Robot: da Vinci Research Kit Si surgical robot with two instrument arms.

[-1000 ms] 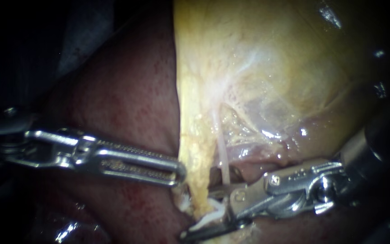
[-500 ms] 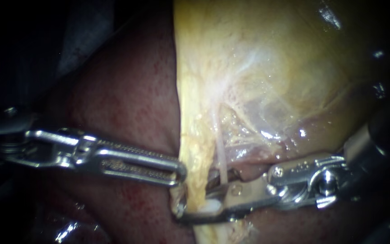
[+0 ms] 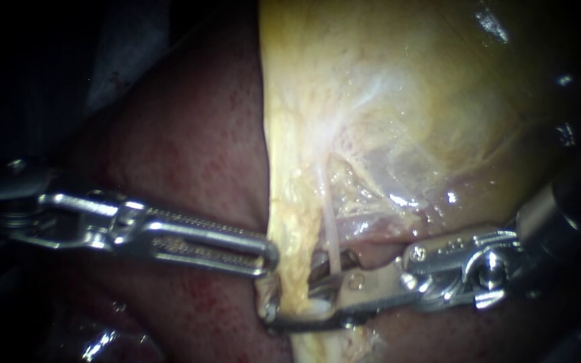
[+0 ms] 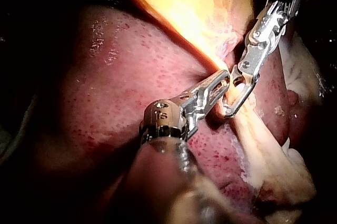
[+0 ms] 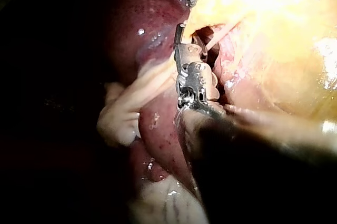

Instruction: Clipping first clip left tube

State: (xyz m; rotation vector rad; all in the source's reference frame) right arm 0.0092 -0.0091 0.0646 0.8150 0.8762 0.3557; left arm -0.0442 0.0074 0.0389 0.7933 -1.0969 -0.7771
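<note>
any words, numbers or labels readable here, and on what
No text can be read.
Tiny engraved marks on the wrist of the silver left instrument, whose jaws grip the edge of the yellow gallbladder: too small to read.
Marks on the body of the silver right instrument: too blurred to read.

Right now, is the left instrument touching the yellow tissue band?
Touching. The left wrist view shows the left instrument with its jaws shut on the edge of the yellow tissue band; the endoscope view shows no gap either.
</note>
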